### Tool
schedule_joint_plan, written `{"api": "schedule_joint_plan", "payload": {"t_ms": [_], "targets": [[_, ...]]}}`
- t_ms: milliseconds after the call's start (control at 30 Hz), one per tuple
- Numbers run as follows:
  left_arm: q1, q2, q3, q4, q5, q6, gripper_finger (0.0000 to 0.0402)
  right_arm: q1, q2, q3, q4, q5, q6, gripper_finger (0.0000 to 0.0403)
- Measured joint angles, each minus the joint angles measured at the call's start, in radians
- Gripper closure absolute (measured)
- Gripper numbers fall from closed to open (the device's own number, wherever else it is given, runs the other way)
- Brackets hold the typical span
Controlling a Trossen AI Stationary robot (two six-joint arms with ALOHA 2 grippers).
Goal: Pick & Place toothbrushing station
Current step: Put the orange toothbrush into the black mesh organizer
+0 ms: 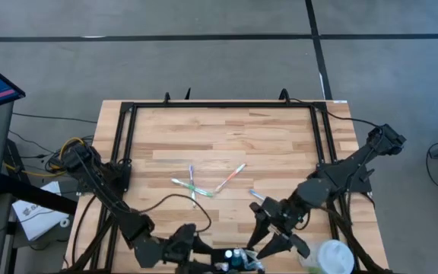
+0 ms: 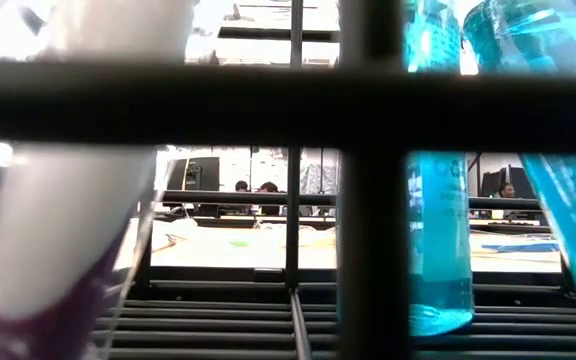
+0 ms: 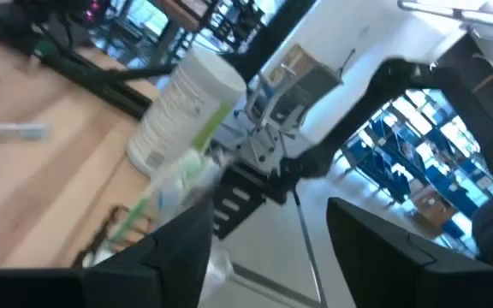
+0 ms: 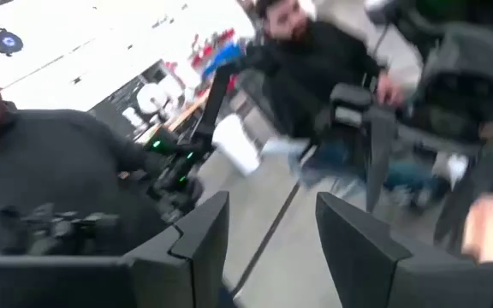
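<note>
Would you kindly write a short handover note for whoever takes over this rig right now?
Left gripper: open, empty, at the table's near edge.
Right gripper: open, empty, near the white container.
Toothbrushing station: apparently the dark thing with teal items at the near edge, between the grippers; hard to confirm.
Toothbrushes: lying loose mid-table.
Done: teal bottles and a tube are in the station.
Left: grasp the toothbrushes and place them in the station.

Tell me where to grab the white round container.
Take the white container around its mid-body, from the side with fingers level: it stands upright, a plain cylinder. Probably approach from the table's middle, where the right gripper sits open beside it.
</note>
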Motion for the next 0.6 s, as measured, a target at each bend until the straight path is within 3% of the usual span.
{"api": "schedule_joint_plan", "payload": {"t_ms": [267, 500, 600], "targets": [[0.098, -0.100, 0.000, -0.095, 0.018, 0.001, 0.0240, -0.018, 0.012, 0.001, 0.065, 0.038, -0.151, 0.0234], [0.227, -0.145, 0.000, -0.106, 0.247, -0.114, 0.0278, 0.005, 0.016, 0.001, 0.145, 0.013, -0.235, 0.0236], [0.279, -0.148, 0.000, -0.106, 0.306, -0.134, 0.0283, -0.023, -0.008, 0.000, 0.107, -0.068, -0.259, 0.0237]]}}
